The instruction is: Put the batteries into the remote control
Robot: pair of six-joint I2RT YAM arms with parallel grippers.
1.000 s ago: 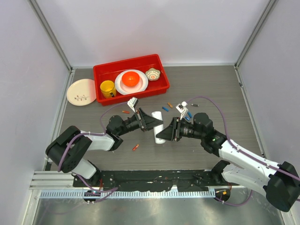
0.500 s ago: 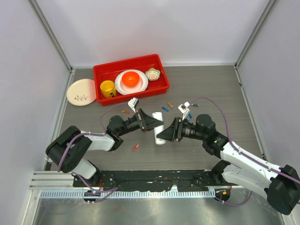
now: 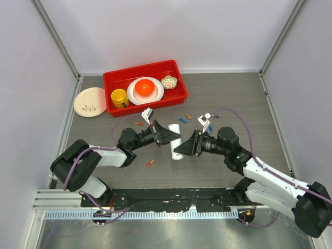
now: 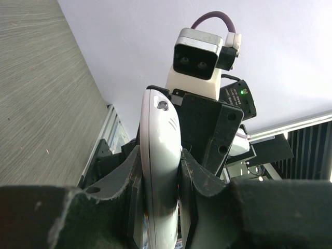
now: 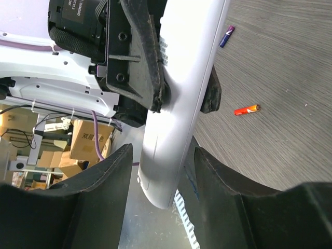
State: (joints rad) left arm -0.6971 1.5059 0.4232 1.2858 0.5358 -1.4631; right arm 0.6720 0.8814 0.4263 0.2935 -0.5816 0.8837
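Remote control point(image 3: 175, 141), a slim white oblong, is held over the middle of the grey worktop point(image 3: 233, 93). The left fingers point(image 4: 201, 175) are closed on it. In the left wrist view both dark pads press its flanks partway along. Its rounded end, with a small round mark, stands up past them towards the right wrist camera point(image 4: 197, 57). The right fingers point(image 5: 104, 181) face it from the opposite side and straddle the remote's other end. They are parted wider than the casing, and the right wrist view seems to show a thin gap on each side, so they look not to be gripping it (the angle is steep, and any contact lower down is hidden).

The batteries point(image 3: 182, 120) lie loose on the worktop. A blue battery and an orange battery point(image 3: 188, 116) lie just beyond the remote control. A second orange battery point(image 3: 139, 124) lies further left. A second blue battery point(image 3: 209, 127) and a dark battery point(image 3: 215, 116) lie by the right wrist. A red-orange battery point(image 3: 150, 163) lies nearer the bases, apart from the rest.

Towards the far left of the worktop stands a red tray point(image 3: 178, 93). It holds a yellow mug point(image 3: 119, 97), a white plate point(image 3: 133, 95) carrying an orange sphere point(image 3: 145, 87), and a small patterned bowl point(image 3: 169, 82). A cream plate point(image 3: 90, 101) lies just left of the tray.
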